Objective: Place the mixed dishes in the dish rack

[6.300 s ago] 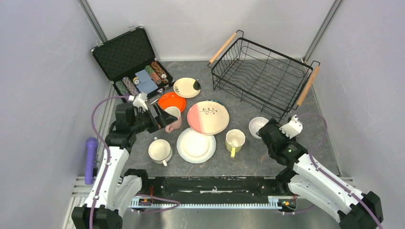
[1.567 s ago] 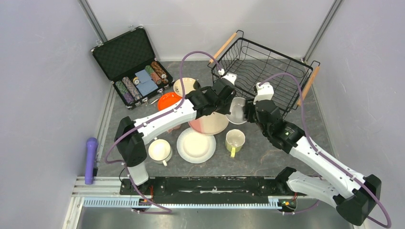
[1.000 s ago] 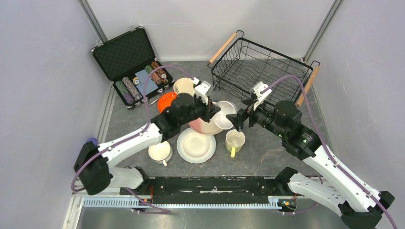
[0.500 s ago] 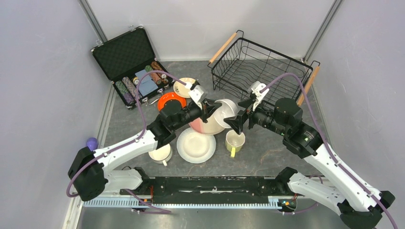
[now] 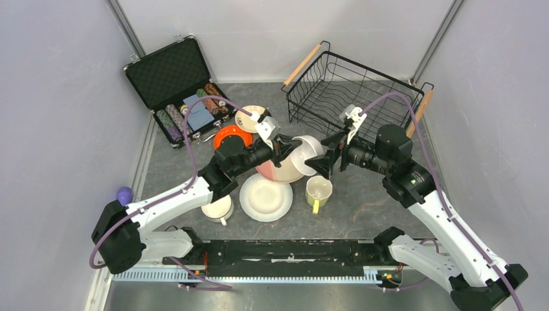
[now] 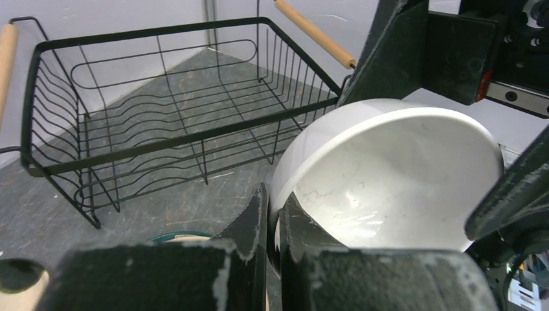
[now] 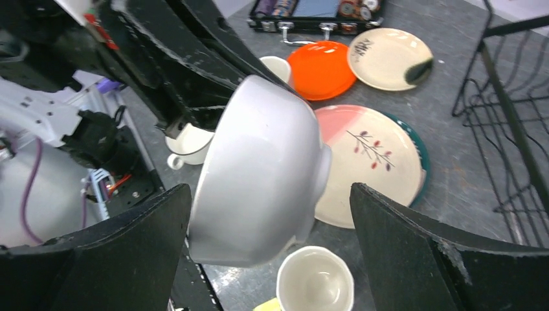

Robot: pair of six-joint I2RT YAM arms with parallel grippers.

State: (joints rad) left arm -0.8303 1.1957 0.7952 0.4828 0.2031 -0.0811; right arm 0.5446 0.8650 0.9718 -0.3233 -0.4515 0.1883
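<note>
My left gripper (image 5: pixel 285 150) is shut on the rim of the small white bowl (image 5: pixel 305 151), holding it tilted in the air above the pink-cream plate (image 5: pixel 277 170). In the left wrist view its fingers (image 6: pixel 257 217) pinch the bowl's (image 6: pixel 395 175) wall. My right gripper (image 5: pixel 322 156) is open, its fingers (image 7: pixel 90 259) either side of the bowl (image 7: pixel 259 172) without touching it. The empty dish rack (image 5: pixel 356 97) stands at the back right. On the table lie a white plate (image 5: pixel 265 197), orange plate (image 5: pixel 230 136), cream spotted plate (image 5: pixel 248 118), white mug (image 5: pixel 217 207) and yellow-green mug (image 5: pixel 318 191).
An open black case (image 5: pixel 169 72) with striped chips and a blue box sits at the back left. A purple object (image 5: pixel 123 193) shows at the left wall. A teal rim (image 7: pixel 422 150) peeks from under the pink-cream plate. Grey walls close in on three sides.
The left gripper took hold of the bowl and tilted it up. The open right gripper now has its fingers either side of the bowl.
</note>
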